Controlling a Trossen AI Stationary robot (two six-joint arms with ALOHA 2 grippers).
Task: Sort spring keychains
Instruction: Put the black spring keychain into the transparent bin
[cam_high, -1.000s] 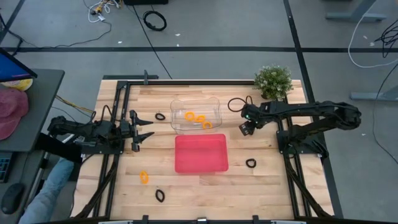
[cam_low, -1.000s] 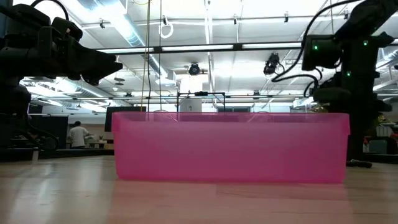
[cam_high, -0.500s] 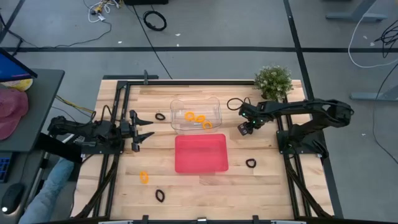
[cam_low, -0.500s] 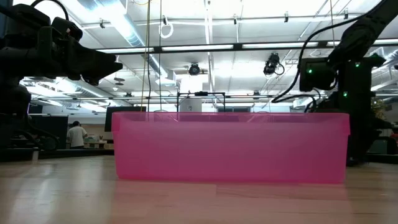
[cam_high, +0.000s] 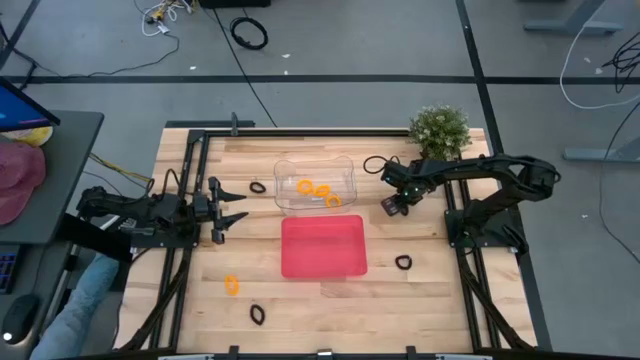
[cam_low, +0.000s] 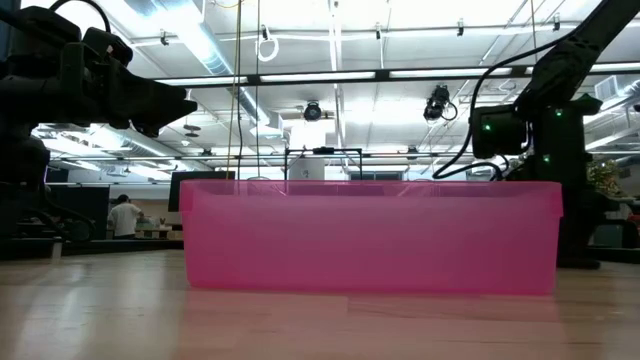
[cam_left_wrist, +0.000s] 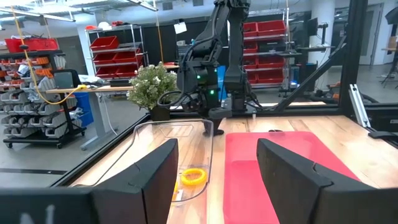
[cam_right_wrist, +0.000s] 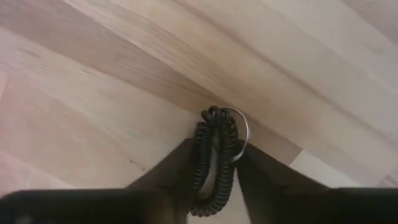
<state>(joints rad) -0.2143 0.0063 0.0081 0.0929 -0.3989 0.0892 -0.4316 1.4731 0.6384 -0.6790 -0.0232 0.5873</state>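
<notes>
My right gripper (cam_right_wrist: 216, 150) is down at the table, right of the clear tray (cam_high: 345, 165), shut on a black spring keychain (cam_right_wrist: 214, 124) with a metal ring; the coil is pinched between both fingers and lies on the wood. In the high view this gripper (cam_high: 392, 206) hides the coil. Orange spring keychains (cam_high: 318, 189) lie in the clear tray. More black ones lie loose at the left (cam_high: 258, 186), right (cam_high: 403, 262) and front (cam_high: 257, 313), and an orange one (cam_high: 232, 286) at the front left. My left gripper (cam_high: 228, 212) waits open at the left, holding nothing.
A red tray (cam_high: 322, 268) sits mid-table, in front of the clear tray. A potted plant (cam_high: 440, 130) stands at the back right corner. A thin black cable loop (cam_high: 378, 165) lies behind the right gripper. Black frame rails run along both table sides.
The right arm has lowered its wrist to the table and its fingers have closed in on the black keychain. The left arm has not moved.
</notes>
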